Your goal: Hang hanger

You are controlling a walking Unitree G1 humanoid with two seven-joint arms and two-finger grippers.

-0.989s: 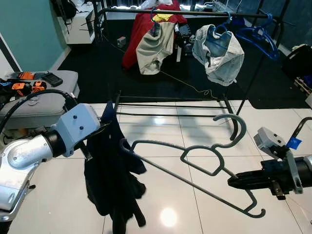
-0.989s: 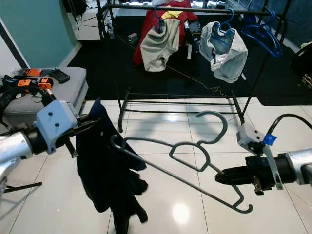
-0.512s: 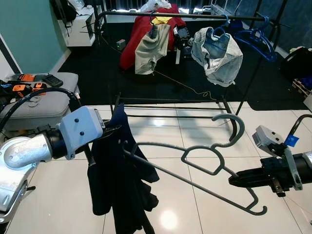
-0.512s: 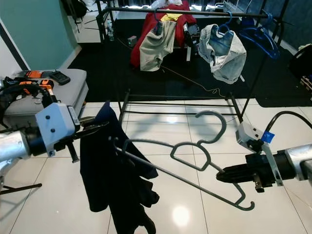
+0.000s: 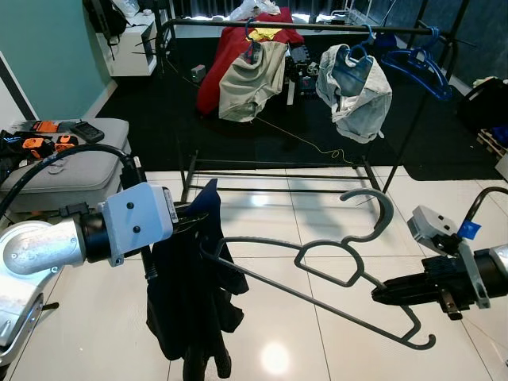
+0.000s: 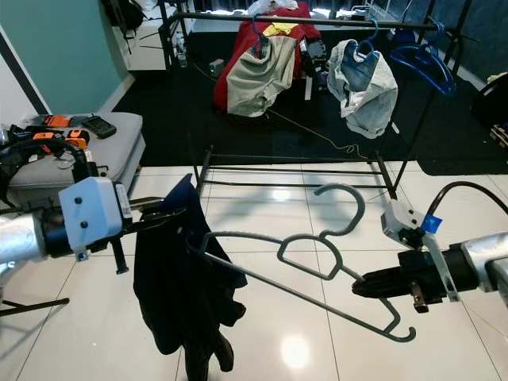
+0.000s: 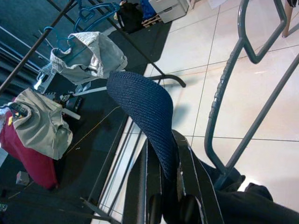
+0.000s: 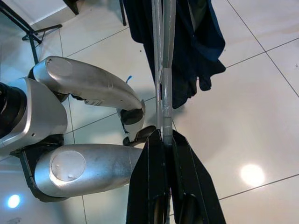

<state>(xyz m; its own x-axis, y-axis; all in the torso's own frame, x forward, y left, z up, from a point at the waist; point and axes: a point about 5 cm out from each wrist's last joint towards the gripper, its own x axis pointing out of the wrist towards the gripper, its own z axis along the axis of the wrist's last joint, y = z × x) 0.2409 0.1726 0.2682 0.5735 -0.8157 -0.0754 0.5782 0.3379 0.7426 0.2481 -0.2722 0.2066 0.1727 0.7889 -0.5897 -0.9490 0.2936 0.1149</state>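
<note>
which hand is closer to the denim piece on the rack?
Right. The right hand sits below the denim piece, slightly right; the left hand is farther off to its left, clamping the dark garment.

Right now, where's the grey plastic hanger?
The grey plastic hanger hangs mid-air over the white tiles, between the right tool gripping it and the dark garment on its left.

Head pair looks down from above; wrist cameras, seemingly close, share the hanger (image 5: pixel 317 274)

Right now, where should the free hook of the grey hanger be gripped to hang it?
Probably the straight neck below the hook, from the robot's side: the curve must stay open for the rail. Right pincer already clamps the grey hanger at its shoulder.
</note>
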